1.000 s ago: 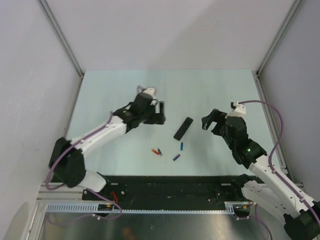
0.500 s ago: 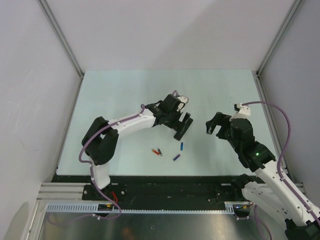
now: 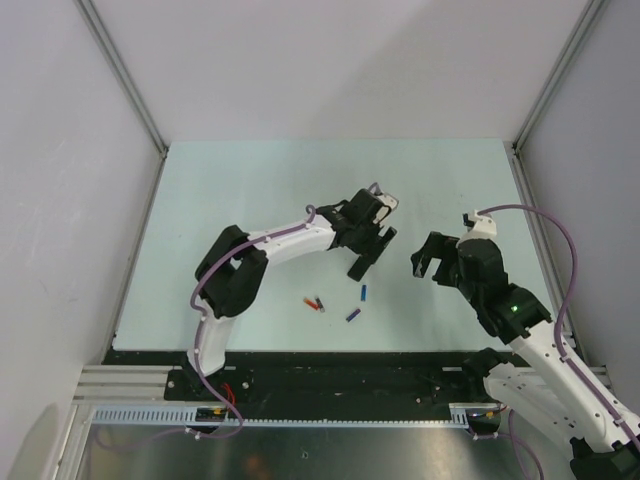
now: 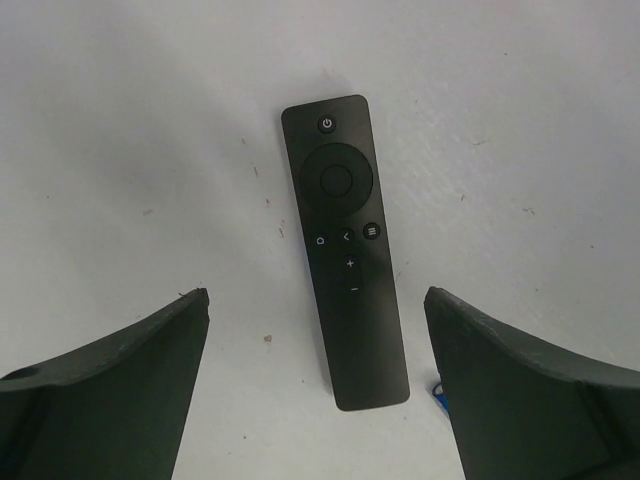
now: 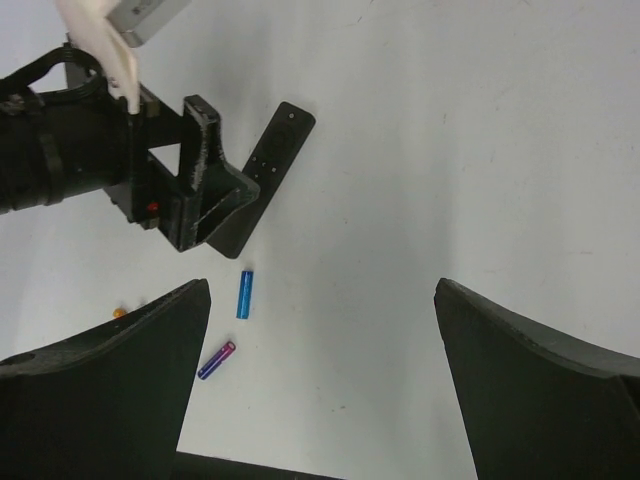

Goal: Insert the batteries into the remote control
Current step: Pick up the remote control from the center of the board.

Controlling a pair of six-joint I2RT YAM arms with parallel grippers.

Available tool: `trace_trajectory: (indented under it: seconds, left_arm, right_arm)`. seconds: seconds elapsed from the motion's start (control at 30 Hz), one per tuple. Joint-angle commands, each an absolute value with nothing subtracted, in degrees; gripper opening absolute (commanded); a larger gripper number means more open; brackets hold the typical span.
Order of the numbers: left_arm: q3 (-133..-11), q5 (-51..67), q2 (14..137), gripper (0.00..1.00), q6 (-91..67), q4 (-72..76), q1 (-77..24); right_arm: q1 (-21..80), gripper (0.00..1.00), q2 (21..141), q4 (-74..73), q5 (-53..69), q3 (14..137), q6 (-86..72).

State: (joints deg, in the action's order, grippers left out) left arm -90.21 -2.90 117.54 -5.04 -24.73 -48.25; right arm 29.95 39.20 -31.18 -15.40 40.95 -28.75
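walls [image 3: 330,70]: plain white panels close the cell in at the back and both sides, with bare metal posts [image 3: 120,75] running up the far corners.
counter [image 3: 230,190]: a pale, flat, matte sheet, faintly speckled under the left wrist camera. All the small things lie loose on its nearer half.
left gripper [image 4: 315,295]: spread wide and holding nothing, it hangs straight over the remote control with one finger out to each side of the bar. It is plainly the nearer of the two. How high it sits above the counter I cannot tell.
right gripper [image 5: 320,290]: also wide open and empty, standing off to one side. The bar lies ahead of it and to its left, partly hidden behind the other arm's fingers.
remote control [image 4: 345,250]: a slim black bar lying flat with its buttons up, directly below the left gripper and between its fingers. Its long axis runs away from that wrist, only slightly tilted, and crosses the line on which the fingers close, so a squeeze would catch the narrow width. With the button face upward, I'd guess the battery door is underneath and the bar wants lifting and turning.
batteries [image 5: 244,294]: two bluish ones lie apart from each other, and a red-orange one right beside a dark grey one, ahead of the right gripper and low to its left. A blue tip peeps out just beside one finger of the left gripper, past the bar's wrist-side end.
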Motion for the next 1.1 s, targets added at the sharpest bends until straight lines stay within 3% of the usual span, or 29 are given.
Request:
trace_trajectory:
  seconds: [0.0, 0.8, 1.07]
  left_arm:
    - [-94.0, -6.8, 119.7, 0.90, -0.5, -25.4, -49.4]
    - [-96.4, -6.8, 125.5, 0.78, -1.2, -26.3, -49.8]
    - [-95.7, -5.7, 125.9, 0.70, -0.9, -26.4, -49.8]
  right_arm:
    - [30.1, 1.00, 38.1, -31.0, -13.6, 43.3, -28.0]
    - [30.2, 1.00, 36.5, -32.9, -13.3, 43.3, -28.7]
    - [30.1, 1.00, 36.5, -33.3, -13.4, 43.3, -28.7]
